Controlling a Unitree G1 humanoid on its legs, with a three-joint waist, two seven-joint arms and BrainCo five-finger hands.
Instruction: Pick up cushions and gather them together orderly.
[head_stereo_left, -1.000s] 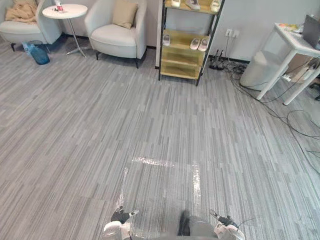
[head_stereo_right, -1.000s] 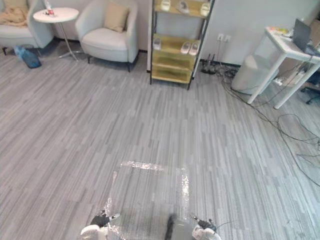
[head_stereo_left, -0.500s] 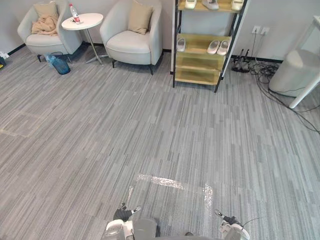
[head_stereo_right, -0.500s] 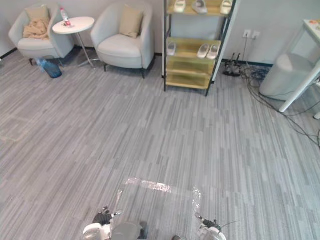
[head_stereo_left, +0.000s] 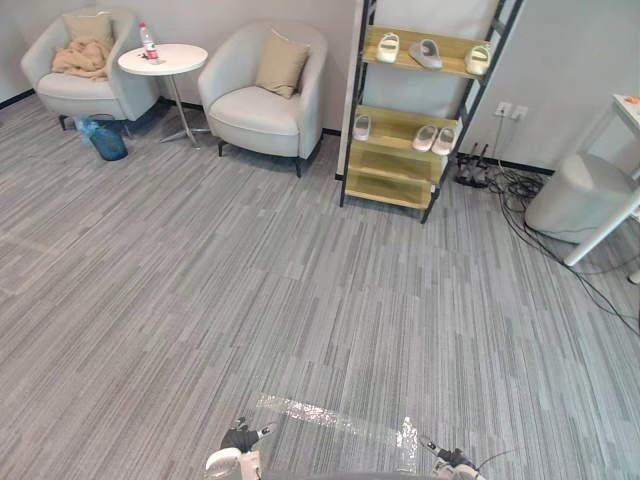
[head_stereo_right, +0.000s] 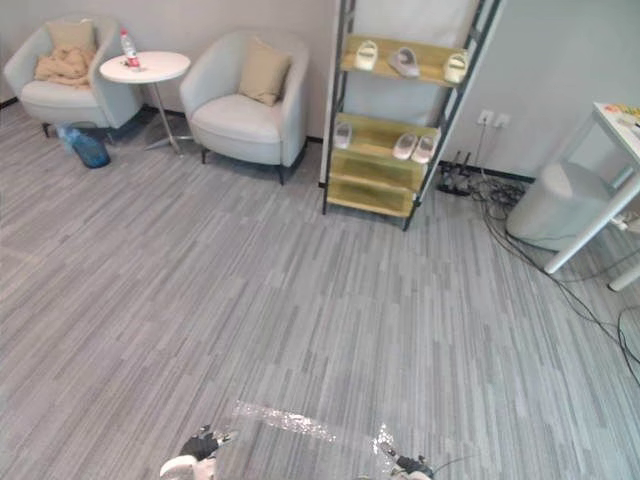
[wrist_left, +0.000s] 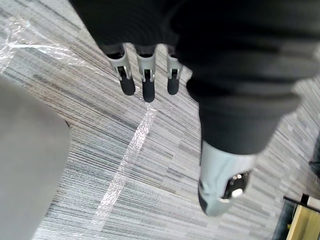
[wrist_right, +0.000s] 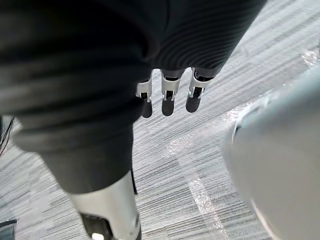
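Compared with a second ago, the whole view has swung and lifted: the shoe rack (head_stereo_left: 420, 130) now sits near the middle of the far wall and both armchairs are in sight, which is the camera turning, not the furniture moving.

Two tan cushions show. One cushion (head_stereo_left: 280, 66) leans upright against the back of the armchair just left of the shoe rack (head_stereo_left: 262, 100). The other cushion (head_stereo_left: 88, 27) stands at the back of the far armchair (head_stereo_left: 80, 75), left of the round side table (head_stereo_left: 162, 60), with a rumpled beige blanket (head_stereo_left: 82, 60) lying in front of it on the seat. So the cushions are well apart, one per chair, not gathered on one spot.

Both hands hang low over the carpet (head_stereo_left: 250, 270), far from the shoe rack and the chairs. The left hand (wrist_left: 145, 75) has its fingers straight and relaxed with nothing in them; the right hand (wrist_right: 170, 92) likewise hangs slack and empty.

As a judgement, the gathering itself is left to do: the robot must close the distance to the chairs, and the cushions need bringing together on one seat, neatly set.
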